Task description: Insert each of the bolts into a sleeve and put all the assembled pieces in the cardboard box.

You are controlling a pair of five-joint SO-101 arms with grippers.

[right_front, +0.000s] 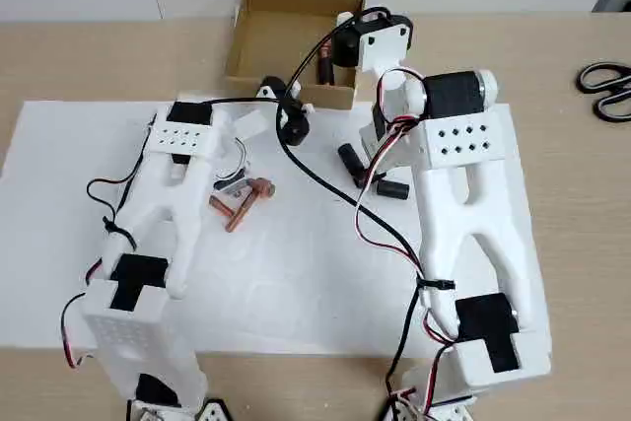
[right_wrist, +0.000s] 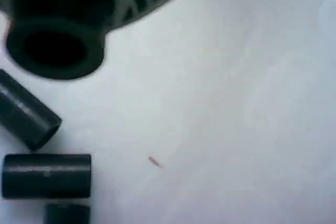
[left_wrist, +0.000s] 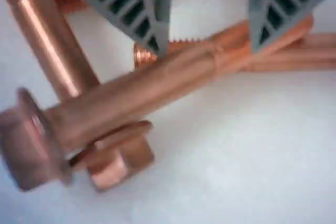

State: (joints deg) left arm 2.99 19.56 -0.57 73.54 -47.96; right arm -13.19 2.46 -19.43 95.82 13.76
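Four copper bolts (right_front: 242, 204) lie crossed on the white sheet (right_front: 296, 273). My left gripper (left_wrist: 207, 30) hangs open just over them, its grey fingers (left_wrist: 142, 3) on either side of the shaft of the top bolt (left_wrist: 157, 93). In the high view it sits at the pile's far end. My right gripper (right_wrist: 68, 24) is shut on a black sleeve (right_wrist: 52, 51), whose open end faces the camera. Several loose sleeves (right_wrist: 47, 174) lie beside it, also seen as sleeves (right_front: 394, 189) by the right gripper (right_front: 367, 160). The cardboard box (right_front: 256, 36) holds one assembled piece (right_front: 325, 68).
Scissors (right_front: 606, 86) lie on the wooden table at the far right. Black and red cables (right_front: 325, 175) cross the sheet between the two arms. The sheet's near half is bare.
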